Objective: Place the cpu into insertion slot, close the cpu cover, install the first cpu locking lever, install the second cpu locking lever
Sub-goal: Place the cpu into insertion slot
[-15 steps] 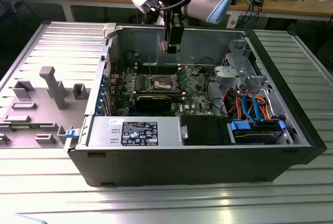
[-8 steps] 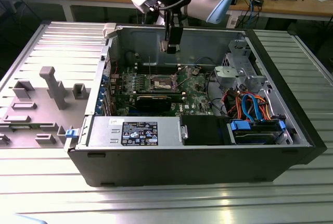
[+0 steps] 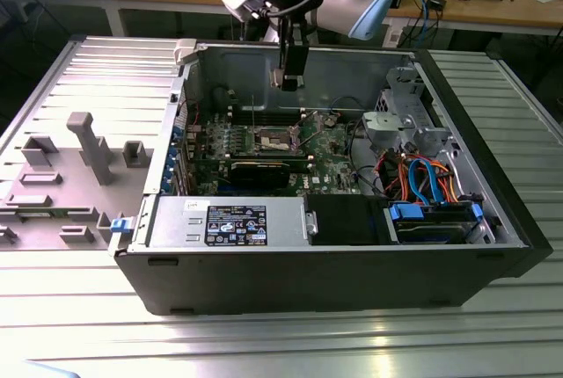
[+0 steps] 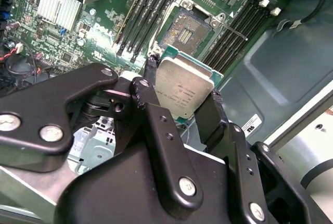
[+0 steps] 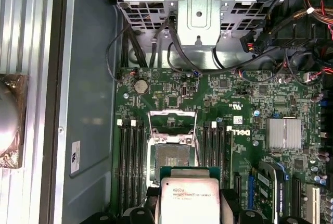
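The gripper [image 3: 288, 82] squeezed the cpu [image 4: 186, 86] between its two fingers [image 4: 210, 114], with the bare insertion slot [image 5: 170, 164] well below it, so the first step was under way, and I think the cpu had to be lined up flat and square.

An open black computer case [image 3: 334, 286] lies on a ribbed metal table [image 3: 264, 347], mid-frame in the exterior view. Inside, toward the lower edge, sits a grey power supply [image 3: 229, 222]; right of it, what may be a blue drive caddy [image 3: 435, 214] under orange and blue cables [image 3: 420, 174]. A grey plastic fixture [image 3: 88, 142] stands at the exterior view's left.
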{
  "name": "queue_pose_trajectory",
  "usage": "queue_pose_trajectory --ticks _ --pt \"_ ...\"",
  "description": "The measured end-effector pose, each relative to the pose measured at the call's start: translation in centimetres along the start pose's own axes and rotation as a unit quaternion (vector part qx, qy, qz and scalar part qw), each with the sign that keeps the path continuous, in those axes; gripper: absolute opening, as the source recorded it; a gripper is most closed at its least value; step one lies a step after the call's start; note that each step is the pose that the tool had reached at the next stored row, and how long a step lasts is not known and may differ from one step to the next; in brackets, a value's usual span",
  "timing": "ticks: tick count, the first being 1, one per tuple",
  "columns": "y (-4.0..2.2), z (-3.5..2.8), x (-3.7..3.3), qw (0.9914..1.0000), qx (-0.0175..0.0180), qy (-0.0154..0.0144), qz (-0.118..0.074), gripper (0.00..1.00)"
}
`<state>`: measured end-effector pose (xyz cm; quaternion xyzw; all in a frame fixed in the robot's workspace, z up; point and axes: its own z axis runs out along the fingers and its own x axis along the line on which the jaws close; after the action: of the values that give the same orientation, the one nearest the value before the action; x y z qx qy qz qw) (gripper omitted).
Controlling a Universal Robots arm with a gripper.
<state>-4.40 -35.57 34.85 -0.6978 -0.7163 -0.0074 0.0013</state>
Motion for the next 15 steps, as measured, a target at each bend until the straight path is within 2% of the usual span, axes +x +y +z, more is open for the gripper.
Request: queue_pose_trajectory --ticks 5,9,15 --pt "0.0 0.05 0.0 0.99998 0.0 0.0 0.006 0.54" --pt "0.0 0.16 0.01 0.99961 -0.0003 -0.0004 0.028 0.54" --pt "-0.02 0.25 0.01 0.9996 -0.0029 -0.0005 0.028 0.54"
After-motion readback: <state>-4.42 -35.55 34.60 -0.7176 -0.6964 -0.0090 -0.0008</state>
